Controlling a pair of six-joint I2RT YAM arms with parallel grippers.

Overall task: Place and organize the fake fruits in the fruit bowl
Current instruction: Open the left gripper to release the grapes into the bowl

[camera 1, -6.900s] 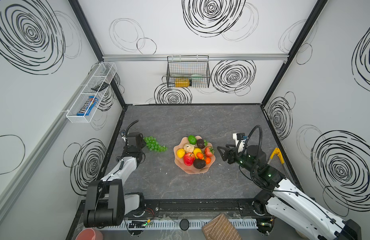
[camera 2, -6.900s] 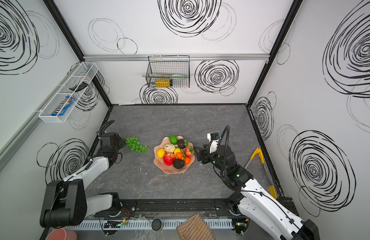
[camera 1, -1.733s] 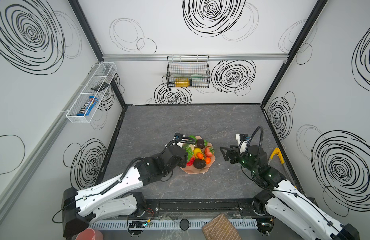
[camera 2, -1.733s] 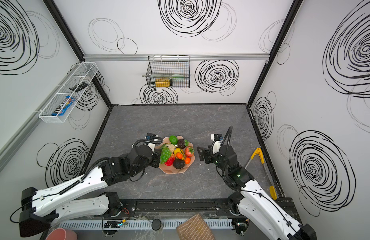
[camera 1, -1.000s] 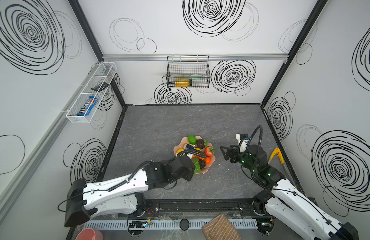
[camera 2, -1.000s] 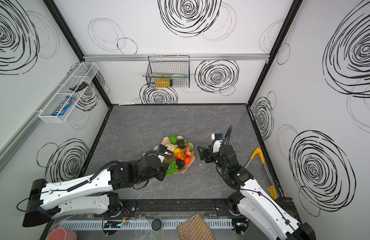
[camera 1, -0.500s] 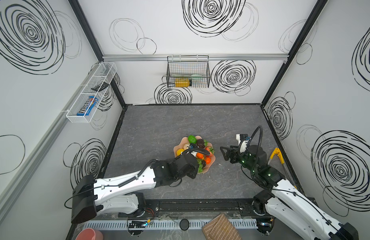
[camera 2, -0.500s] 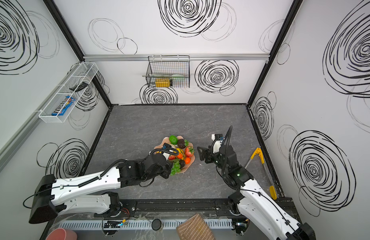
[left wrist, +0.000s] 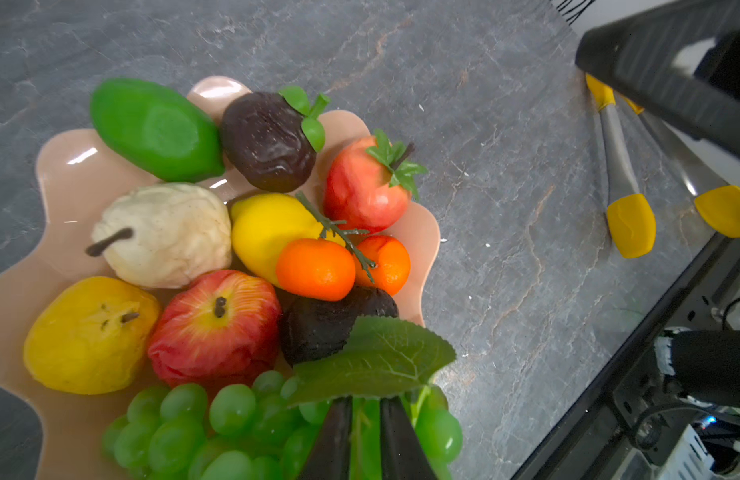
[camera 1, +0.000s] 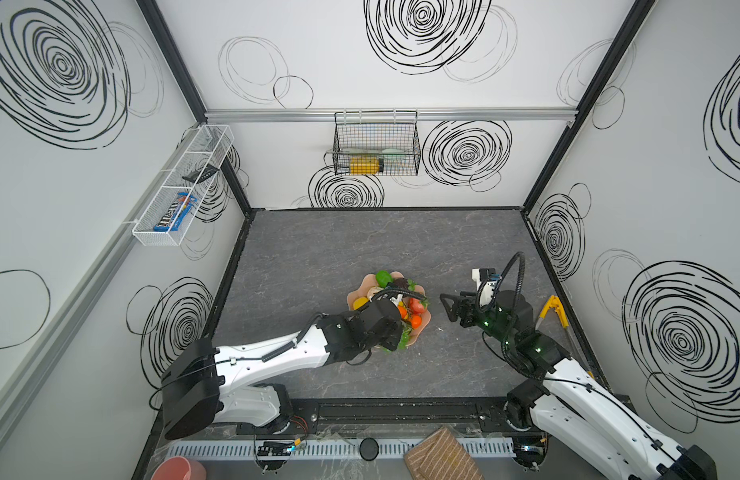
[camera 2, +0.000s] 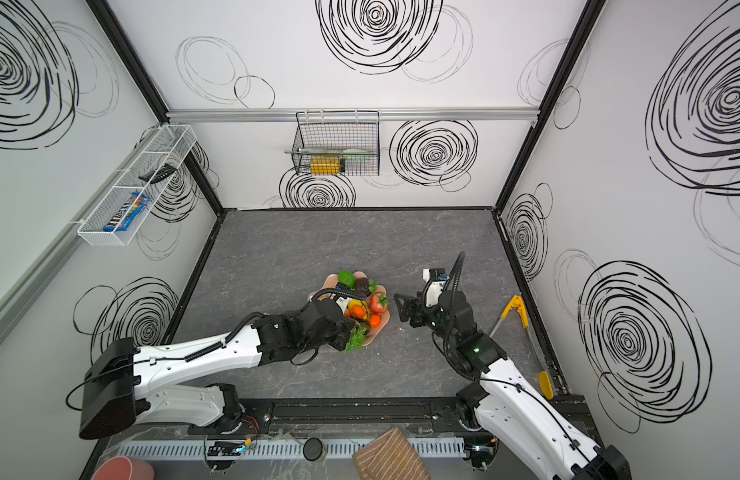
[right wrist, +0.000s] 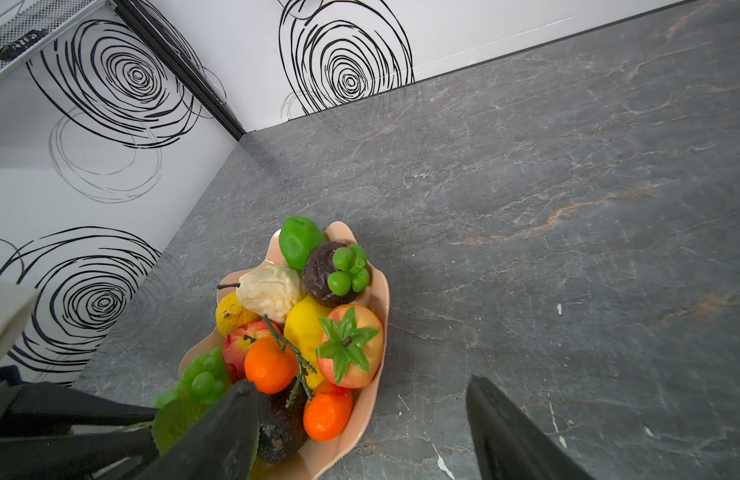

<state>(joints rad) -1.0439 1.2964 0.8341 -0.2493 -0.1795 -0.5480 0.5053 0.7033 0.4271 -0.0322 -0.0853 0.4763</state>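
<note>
The wide shallow peach-pink fruit bowl (left wrist: pixel 60 174) with a wavy rim sits on the grey marbled table (camera 1: pixel 318 249) and holds the glossy fake fruits (left wrist: pixel 251 257): green lime (left wrist: pixel 156 129), two dark fruits (left wrist: pixel 268 141), strawberry (left wrist: pixel 360 191), beige pear (left wrist: pixel 168 237), yellow lemon (left wrist: pixel 264 228), two oranges (left wrist: pixel 316 268), red apple (left wrist: pixel 214 320), yellow pear (left wrist: pixel 89 336), and the green grape bunch (left wrist: pixel 185 419) at its edge. The left gripper (left wrist: pixel 366 401) has its jaws narrowly parted with the bunch's leafy stem between them, and whether they pinch it cannot be told; the right gripper (camera 1: pixel 445 307) hovers just beside the bowl, jaws wide and empty
</note>
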